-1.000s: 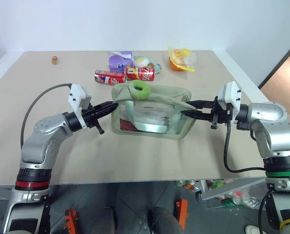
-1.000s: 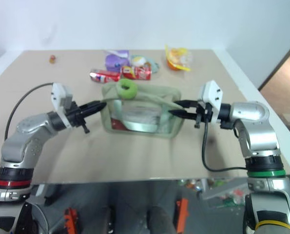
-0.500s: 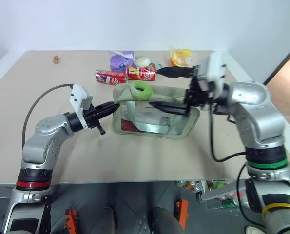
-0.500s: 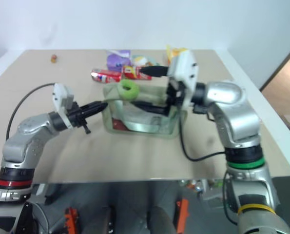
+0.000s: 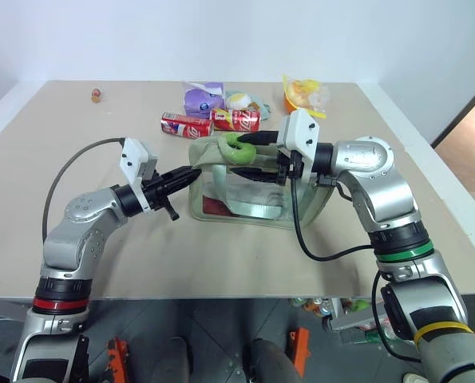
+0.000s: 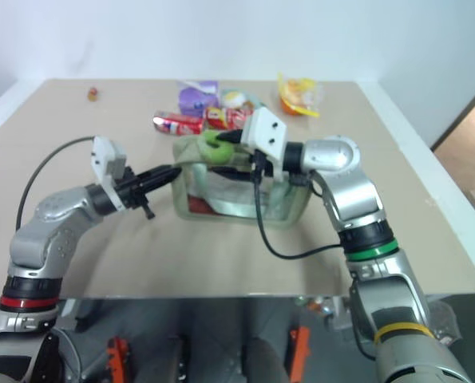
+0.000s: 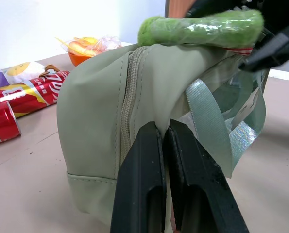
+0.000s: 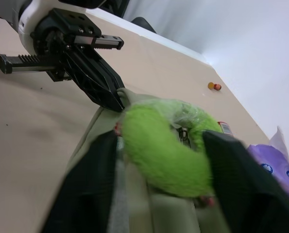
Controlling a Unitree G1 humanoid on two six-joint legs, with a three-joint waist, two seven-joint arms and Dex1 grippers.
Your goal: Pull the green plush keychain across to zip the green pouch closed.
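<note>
The green pouch [image 5: 257, 195] stands mid-table, a sage fabric bag with clear panels and a strap. My left gripper [image 5: 192, 171] is shut on the fabric at the pouch's left end [image 7: 100, 121], beside the zipper. The green plush keychain [image 5: 235, 148] sits on the pouch's top rim near that same end. My right gripper [image 5: 241, 153] reaches in from the right along the top of the pouch. One of its fingers lies on each side of the plush [image 8: 166, 150], and they are still apart, not yet pressing on it.
Behind the pouch lie two red soda cans [image 5: 183, 124] [image 5: 235, 120], a purple packet [image 5: 201, 99] and an orange-yellow bagged item [image 5: 302, 94]. A small round object [image 5: 97, 96] sits far back left. The table's right edge [image 5: 429, 171] is near my right arm.
My right gripper swung left from the pouch's right end, opened wide over the top, then came over the plush keychain with its fingers narrowed but still open. The left gripper kept its hold.
</note>
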